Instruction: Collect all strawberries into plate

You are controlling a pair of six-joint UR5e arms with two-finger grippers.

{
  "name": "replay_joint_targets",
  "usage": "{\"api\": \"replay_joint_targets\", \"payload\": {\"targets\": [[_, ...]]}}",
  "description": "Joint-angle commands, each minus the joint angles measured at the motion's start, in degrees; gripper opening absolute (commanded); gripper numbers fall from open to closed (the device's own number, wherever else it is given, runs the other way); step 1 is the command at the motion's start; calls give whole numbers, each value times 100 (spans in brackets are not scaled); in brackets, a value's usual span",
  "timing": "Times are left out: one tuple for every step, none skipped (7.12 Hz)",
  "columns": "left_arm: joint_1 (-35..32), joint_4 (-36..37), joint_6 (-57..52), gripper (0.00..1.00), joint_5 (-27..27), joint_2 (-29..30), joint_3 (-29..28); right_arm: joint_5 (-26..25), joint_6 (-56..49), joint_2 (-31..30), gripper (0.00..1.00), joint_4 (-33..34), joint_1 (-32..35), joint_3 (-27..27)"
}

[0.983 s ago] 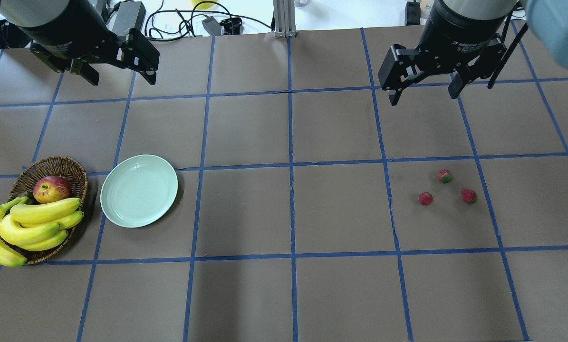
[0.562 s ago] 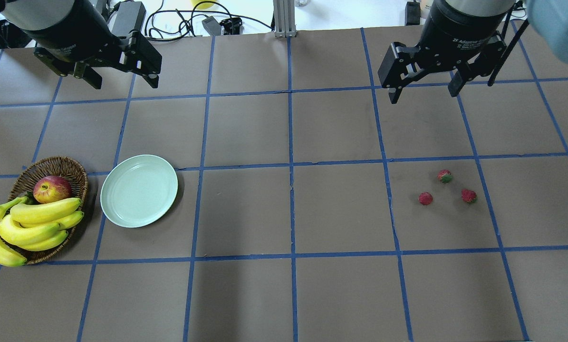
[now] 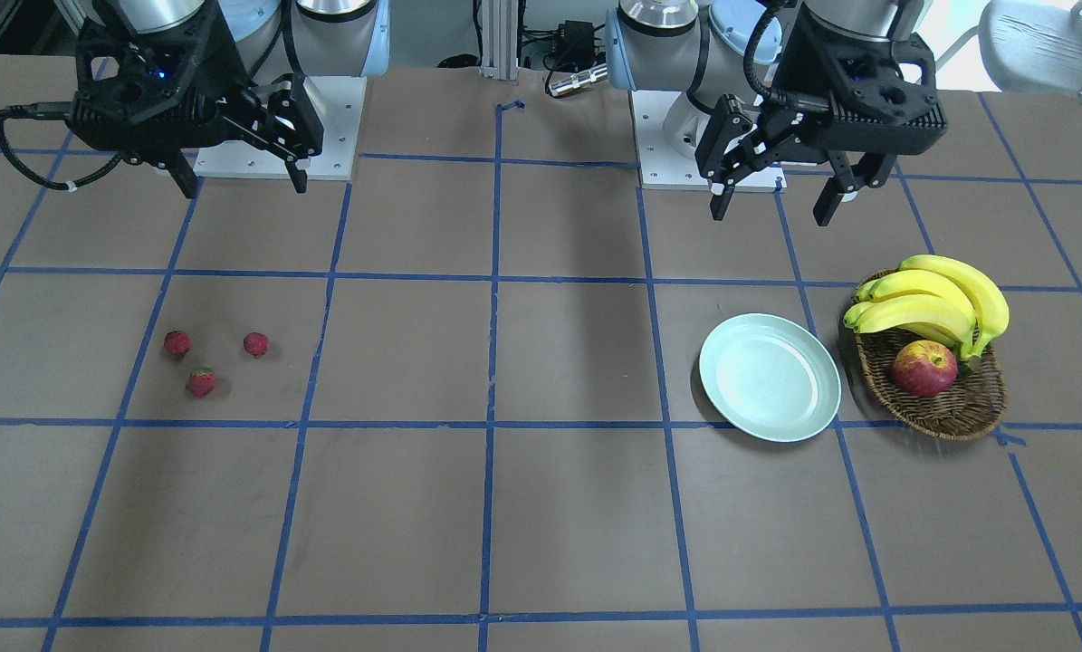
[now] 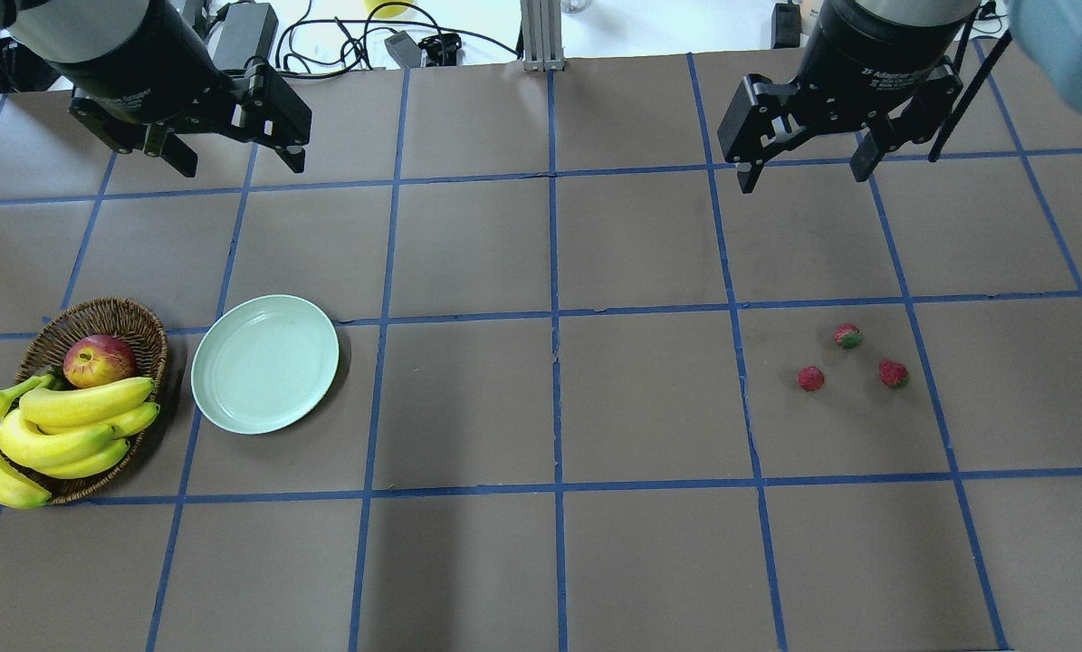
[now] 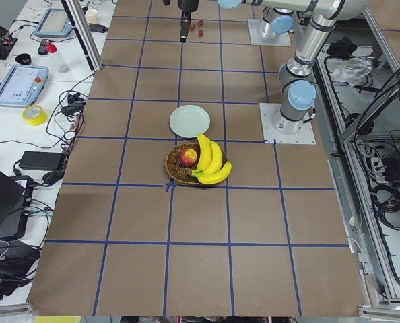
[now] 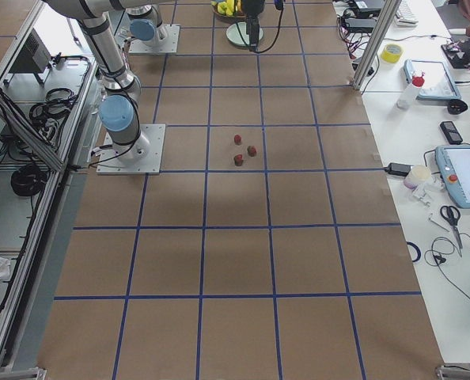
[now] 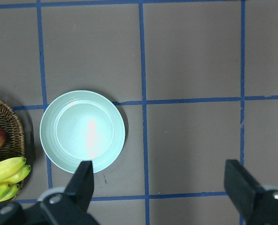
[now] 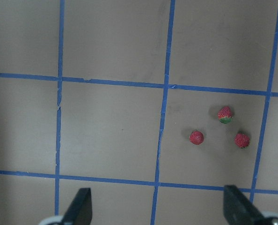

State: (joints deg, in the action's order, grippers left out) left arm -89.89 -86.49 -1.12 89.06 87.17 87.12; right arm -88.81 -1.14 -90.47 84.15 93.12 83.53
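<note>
Three strawberries lie close together on the table's right part: [image 4: 847, 336], [image 4: 810, 378], [image 4: 893, 373]. They also show in the right wrist view, the first of them here [image 8: 225, 114]. The empty mint-green plate [image 4: 264, 364] sits on the left part, next to the basket, and also shows in the left wrist view [image 7: 83, 131]. My left gripper [image 4: 240, 163] is open and empty, high above the table's back left. My right gripper [image 4: 803, 179] is open and empty, high above the back right, behind the strawberries.
A brown wicker basket [image 4: 106, 308] stands left of the plate and holds a bunch of bananas [image 4: 70, 417] and a red-yellow apple [image 4: 99, 359]. Cables and devices [image 4: 341, 45] lie beyond the table's far edge.
Both grippers have shifted only slightly, the left a little toward the table's middle. Both stay open. The strawberries and the plate have not moved.
</note>
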Motion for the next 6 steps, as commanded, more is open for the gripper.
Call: {"api": "replay_joint_targets", "payload": {"targets": [[-20,-78,-11,100,-73,28,-2,-14,-53,99,100,66,-13,-3],[-11,-139,-2,100,-178,54,7,-92,-71,152,100,75,-39,75],[-11,-218,-11,100,-170,63,16,-93,-149,266,100,84,-109,146],[-11,-280,-2,100,-179,98,-28,-58,-463,450,100,76,-266,242],[-11,-515,6,100,-127,107,-37,-6,-632,591,100,206,-494,574],[-11,-517,7,100,-126,116,-63,-14,-712,688,100,947,-670,1116]]}}
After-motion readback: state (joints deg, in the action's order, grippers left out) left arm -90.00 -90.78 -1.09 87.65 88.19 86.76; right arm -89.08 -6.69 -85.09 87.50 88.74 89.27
